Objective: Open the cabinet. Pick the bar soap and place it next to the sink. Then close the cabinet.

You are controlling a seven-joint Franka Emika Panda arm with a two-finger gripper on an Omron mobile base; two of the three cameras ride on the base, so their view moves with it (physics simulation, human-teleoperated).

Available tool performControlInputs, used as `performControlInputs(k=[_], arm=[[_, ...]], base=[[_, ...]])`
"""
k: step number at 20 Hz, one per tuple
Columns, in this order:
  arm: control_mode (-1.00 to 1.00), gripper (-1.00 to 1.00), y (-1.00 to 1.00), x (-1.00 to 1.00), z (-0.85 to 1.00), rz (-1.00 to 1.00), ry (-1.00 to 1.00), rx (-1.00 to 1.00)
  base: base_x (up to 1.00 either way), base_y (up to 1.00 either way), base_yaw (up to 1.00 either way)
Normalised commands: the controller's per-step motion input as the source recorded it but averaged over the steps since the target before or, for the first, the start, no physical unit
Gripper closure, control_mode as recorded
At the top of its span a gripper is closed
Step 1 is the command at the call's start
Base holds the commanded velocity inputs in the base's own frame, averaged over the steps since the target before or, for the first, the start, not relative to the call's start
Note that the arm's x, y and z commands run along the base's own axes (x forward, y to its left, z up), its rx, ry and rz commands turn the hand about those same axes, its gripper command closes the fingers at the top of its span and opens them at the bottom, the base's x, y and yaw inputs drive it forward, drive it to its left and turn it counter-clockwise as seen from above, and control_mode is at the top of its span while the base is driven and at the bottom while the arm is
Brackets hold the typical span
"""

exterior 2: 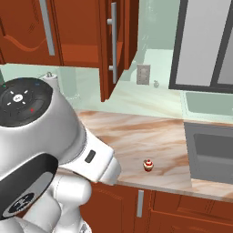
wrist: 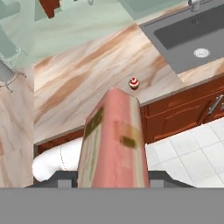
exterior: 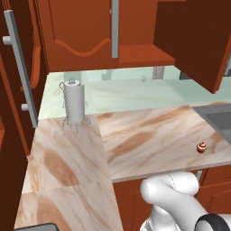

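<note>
Pinkish-tan bar soap [wrist: 114, 142] w/ olive marks; red-white cupcake [wrist: 134, 82]; dk grey sink [wrist: 192, 33].
</note>
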Motion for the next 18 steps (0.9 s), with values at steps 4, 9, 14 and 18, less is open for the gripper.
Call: performControlInputs(k=[4, 9, 14, 18], arm=[[-1.0, 1.0, -0.53, 0.21, -0.7, -0.15, 0.08, 0.0], [-1.0, 1.0, -0.34, 0.29, -0.48, -0.12, 0.05, 0.0], [-1.0, 1.0, -0.09, 0.5, -0.29, -0.05, 0.06, 0.0], [-1.0, 1.0, -0.16, 0.41, -0.31, -0.04, 0.04, 0.0]], base=[[0.0, 0.0, 0.0], [0.0, 0.0, 0.0], [0.0, 0.0, 0.0], [0.0, 0.0, 0.0]])
